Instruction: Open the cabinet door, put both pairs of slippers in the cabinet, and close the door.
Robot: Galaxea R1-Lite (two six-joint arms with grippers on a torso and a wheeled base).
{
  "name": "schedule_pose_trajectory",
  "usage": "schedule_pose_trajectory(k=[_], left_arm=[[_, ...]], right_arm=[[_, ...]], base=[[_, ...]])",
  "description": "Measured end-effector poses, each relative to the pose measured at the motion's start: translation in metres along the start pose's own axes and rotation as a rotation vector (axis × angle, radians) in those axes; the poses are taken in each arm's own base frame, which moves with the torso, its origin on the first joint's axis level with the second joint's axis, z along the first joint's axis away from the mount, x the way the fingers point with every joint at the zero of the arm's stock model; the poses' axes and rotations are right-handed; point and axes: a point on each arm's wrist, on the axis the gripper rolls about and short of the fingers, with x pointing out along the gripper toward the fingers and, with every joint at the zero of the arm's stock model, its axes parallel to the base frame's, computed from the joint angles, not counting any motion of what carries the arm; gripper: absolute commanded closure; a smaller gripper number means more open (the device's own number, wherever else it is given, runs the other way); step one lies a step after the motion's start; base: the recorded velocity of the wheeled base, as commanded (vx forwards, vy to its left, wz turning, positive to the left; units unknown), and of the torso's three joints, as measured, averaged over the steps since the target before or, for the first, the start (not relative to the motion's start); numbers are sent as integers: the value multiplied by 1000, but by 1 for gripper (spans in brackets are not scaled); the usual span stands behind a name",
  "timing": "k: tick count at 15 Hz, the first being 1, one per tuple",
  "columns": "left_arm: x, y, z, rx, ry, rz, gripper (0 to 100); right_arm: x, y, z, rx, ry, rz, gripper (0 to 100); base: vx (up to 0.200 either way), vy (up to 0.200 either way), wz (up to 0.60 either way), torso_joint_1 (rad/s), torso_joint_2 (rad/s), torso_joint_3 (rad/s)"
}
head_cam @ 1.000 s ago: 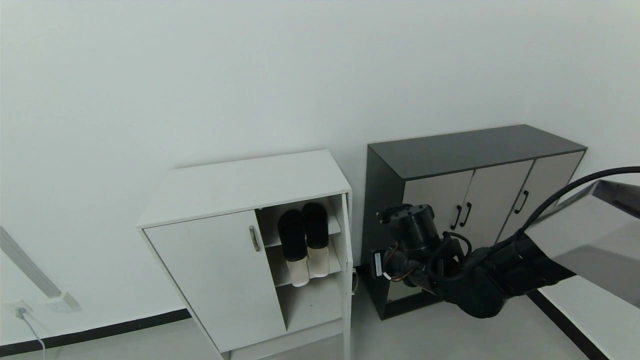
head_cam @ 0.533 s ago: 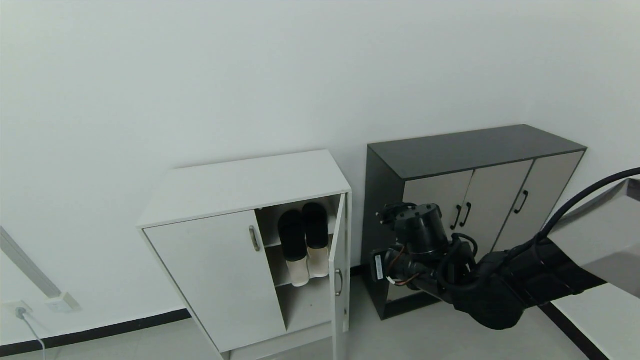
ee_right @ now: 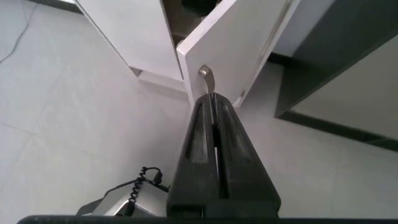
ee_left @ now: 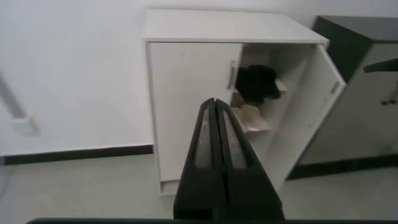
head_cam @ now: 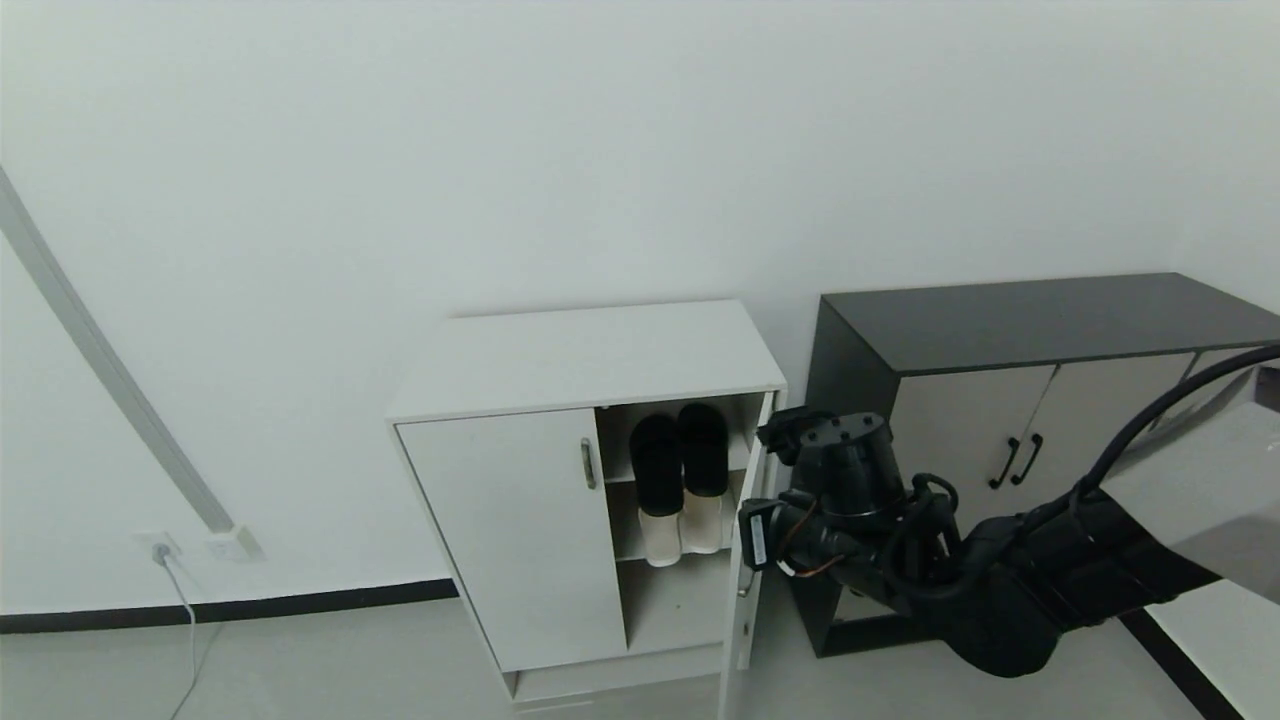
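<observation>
Head view, white two-door cabinet [head_cam: 585, 365]: stood against the wall; left door shut; right door [head_cam: 744, 560] swung partway out
Pair of black slippers [head_cam: 680, 455]: there they were, on the upper shelf inside the open half
Pair of cream slippers [head_cam: 683, 525]: on the shelf just below the black pair
Right gripper [ee_right: 213, 99]: fingers clenched together, holding nothing; tips just beside the door's metal handle [ee_right: 206, 76]; contact could not be told
Left gripper [ee_left: 214, 106]: fingers pressed together, empty; hung before the cabinet, well apart from it
Dark grey cabinet [head_cam: 1040, 325]: just beside the white one, on its right
</observation>
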Motion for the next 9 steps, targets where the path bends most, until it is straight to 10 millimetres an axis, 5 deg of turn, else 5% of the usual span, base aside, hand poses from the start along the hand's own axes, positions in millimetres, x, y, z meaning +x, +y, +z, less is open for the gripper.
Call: schedule_pose_trajectory(k=[5, 9], left_arm=[[0, 0, 0, -7, 0, 0, 100], [0, 0, 0, -5, -1, -1, 100]], right_arm=[[-14, -16, -7, -46, -13, -23, 100], [-45, -26, -25, -68, 39, -23, 100]], base=[[0, 0, 0, 0, 0, 0], [200, 0, 0, -7, -1, 6]])
